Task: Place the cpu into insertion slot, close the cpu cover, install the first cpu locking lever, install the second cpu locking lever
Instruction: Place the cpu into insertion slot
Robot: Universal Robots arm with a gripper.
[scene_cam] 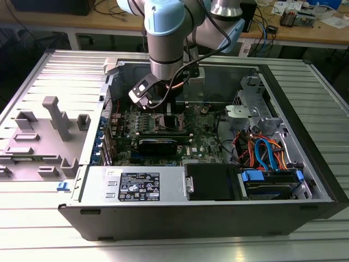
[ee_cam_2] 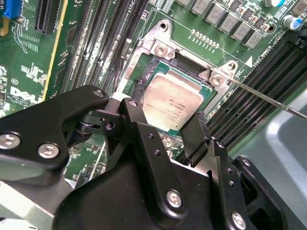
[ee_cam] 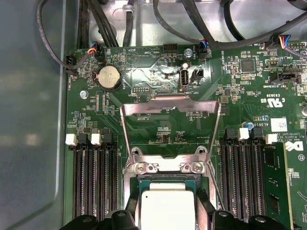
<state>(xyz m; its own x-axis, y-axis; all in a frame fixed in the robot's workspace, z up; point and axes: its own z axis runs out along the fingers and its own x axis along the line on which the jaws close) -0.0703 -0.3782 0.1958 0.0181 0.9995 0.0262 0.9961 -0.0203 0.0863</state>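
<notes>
Cpu [ee_cam_2: 170, 98] seating looks like the step in hand. It takes place inside an open computer case [scene_cam: 218, 218] that lies on a ribbed metal surface [scene_cam: 43, 224]. The arm [scene_cam: 166, 33] reaches down into the case over the green motherboard [ee_cam: 240, 96].

The cpu cover [ee_cam: 168, 99] stands raised behind the socket, its square window open to the board, so nothing blocks the way down. One thin locking lever [ee_cam_2: 264, 96] is swung out to the side and is not latched.

The insertion slot [ee_cam_2: 158, 50] shows its silvery rim on the far side of the chip, and the cpu lies within that rim, apparently flat and square to it.

The tool [ee_cam_2: 163, 115] appears to be closed on the cpu, its black fingers [ee_cam_2: 196, 132] pressed against opposite edges.

To do this well, the chip probably has to be kept level and parallel to the rim. Any letting go should be done without dragging it sideways, because the contacts beneath are likely delicate.

The cpu is a small flat square with a pale metal top, faint print on it and a narrow green border.
</notes>
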